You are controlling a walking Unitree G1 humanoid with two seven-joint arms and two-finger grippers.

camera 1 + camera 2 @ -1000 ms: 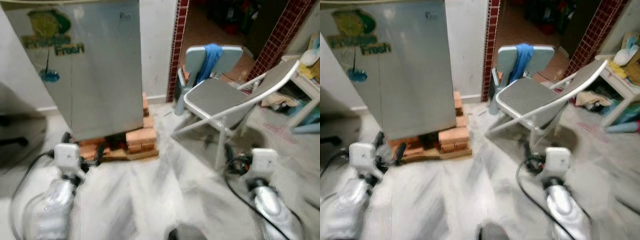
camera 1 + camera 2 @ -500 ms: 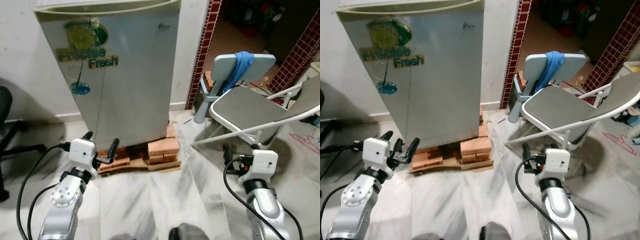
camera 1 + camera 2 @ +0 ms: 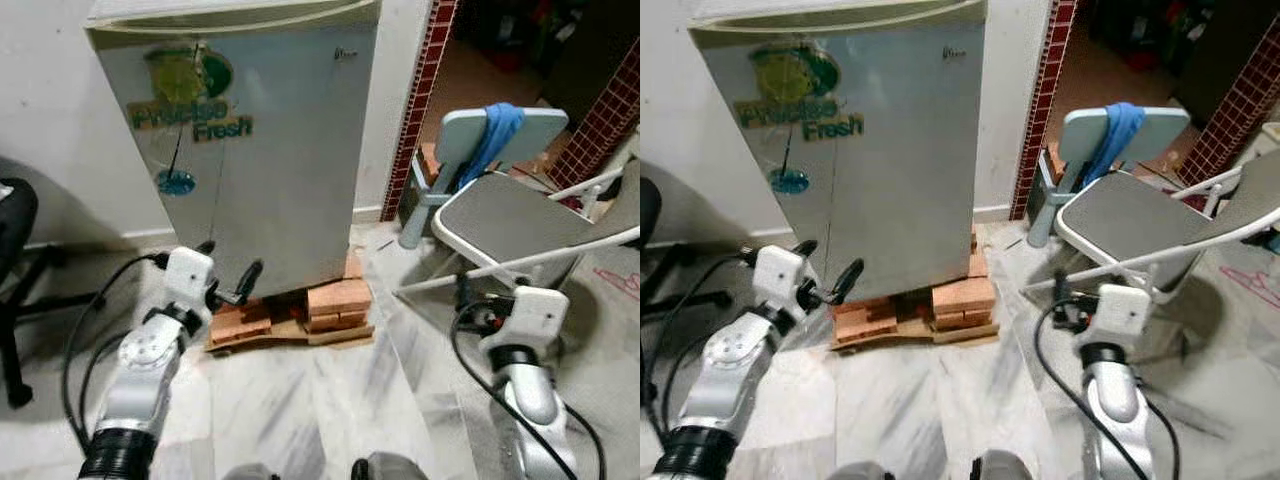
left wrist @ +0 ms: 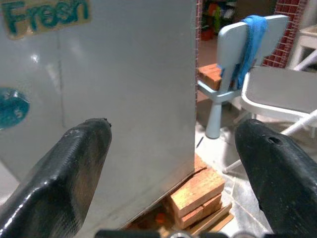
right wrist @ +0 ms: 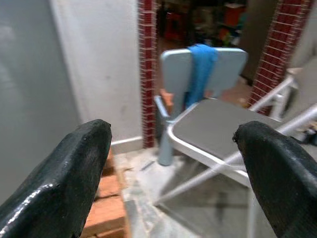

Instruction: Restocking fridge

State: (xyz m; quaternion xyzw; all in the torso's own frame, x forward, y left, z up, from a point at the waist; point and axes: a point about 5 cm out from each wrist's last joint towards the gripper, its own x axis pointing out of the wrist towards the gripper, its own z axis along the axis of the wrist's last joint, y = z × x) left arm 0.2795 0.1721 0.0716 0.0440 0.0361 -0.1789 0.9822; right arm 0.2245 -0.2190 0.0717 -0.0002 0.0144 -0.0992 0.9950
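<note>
The big grey fridge [image 3: 250,150] stands shut on red bricks [image 3: 338,298] against the wall. A folding chair [image 3: 520,215] is beside it. The left gripper [image 3: 228,275] hangs near the fridge's bottom, jaws wide. The right gripper [image 5: 173,163] faces the chair, jaws wide too.

**Colours and patterns in front of the fridge**

The fridge [image 3: 260,160] is silver-grey with a green and yellow sticker [image 3: 190,95] and a blue spot [image 3: 176,183]. Orange-red bricks [image 3: 338,300] lie under it. At 2 o'clock, a pale blue chair [image 3: 470,140] carries a bright blue cloth [image 3: 498,125]. The floor [image 3: 330,400] is white-grey marble.
</note>
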